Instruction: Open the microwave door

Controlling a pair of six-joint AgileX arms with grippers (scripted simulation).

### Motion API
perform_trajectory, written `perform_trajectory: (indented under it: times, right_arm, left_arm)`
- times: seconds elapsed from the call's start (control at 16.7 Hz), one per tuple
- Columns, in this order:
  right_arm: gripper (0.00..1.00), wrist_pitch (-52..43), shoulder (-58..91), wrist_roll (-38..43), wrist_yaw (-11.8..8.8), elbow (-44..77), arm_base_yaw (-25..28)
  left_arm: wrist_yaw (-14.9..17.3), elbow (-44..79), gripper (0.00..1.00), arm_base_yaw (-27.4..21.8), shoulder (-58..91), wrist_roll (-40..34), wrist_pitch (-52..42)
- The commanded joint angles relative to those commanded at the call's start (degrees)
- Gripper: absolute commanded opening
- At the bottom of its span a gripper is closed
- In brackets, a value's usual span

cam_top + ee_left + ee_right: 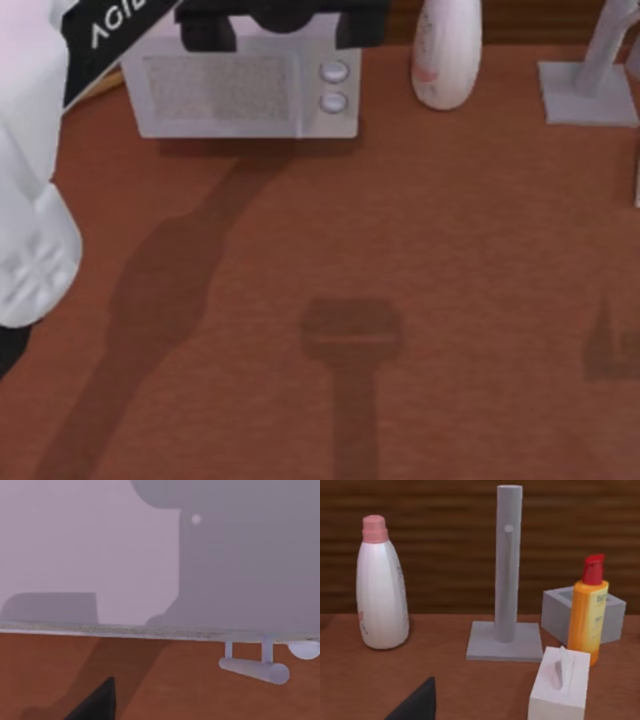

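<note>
Reddish-brown wood grain covers the table (400, 300), which carries every item in the scene. At the far left of the table stands the microwave (245, 90), a light-grey box with its front facing the camera. The microwave door (215, 90) — a flat panel with a speckled mesh window — lies flush with the front, closed. To the right of the door sit 2 round silver knobs (334, 86), one above the other.

The left arm reaches over the microwave from the table's left side; its dark left gripper (275, 20) hovers above the top of the oven. Whether its fingers are spread or closed cannot be told. The left wrist view looks down over the oven's grey top and shows the door handle (252, 669), a pale horizontal bar on 2 short posts, projecting from the front edge.

The right gripper does not appear in the top view. Right of the microwave stands a white bottle (445, 55) with a pink cap, then a grey post stand (590, 90) — well apart from the oven.
</note>
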Motion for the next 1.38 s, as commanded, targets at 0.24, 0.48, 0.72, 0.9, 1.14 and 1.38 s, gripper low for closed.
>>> perform_trajectory:
  times: [0.24, 0.48, 0.72, 0.9, 1.14, 1.38]
  right_arm:
    - [1.0, 0.0, 0.0, 0.0, 0.0, 0.0, 0.0]
    - [1.0, 0.0, 0.0, 0.0, 0.0, 0.0, 0.0]
    - [1.0, 0.0, 0.0, 0.0, 0.0, 0.0, 0.0]
    - [1.0, 0.0, 0.0, 0.0, 0.0, 0.0, 0.0]
    - [1.0, 0.0, 0.0, 0.0, 0.0, 0.0, 0.0]
    - [1.0, 0.0, 0.0, 0.0, 0.0, 0.0, 0.0]
  left_arm:
    - [0.7, -2.9, 1.0, 1.4, 3.7, 1.3, 7.3]
    - [0.8, -3.2, 1.0, 1.6, 4.2, 1.5, 7.8]
    - [0.8, -3.2, 0.7, 1.6, 4.2, 1.5, 7.8]
    - [0.8, -3.2, 0.47, 1.6, 4.2, 1.5, 7.8]
    - [0.8, -3.2, 0.17, 1.6, 4.2, 1.5, 7.8]
    - [0.8, -3.2, 0.0, 1.6, 4.2, 1.5, 7.8]
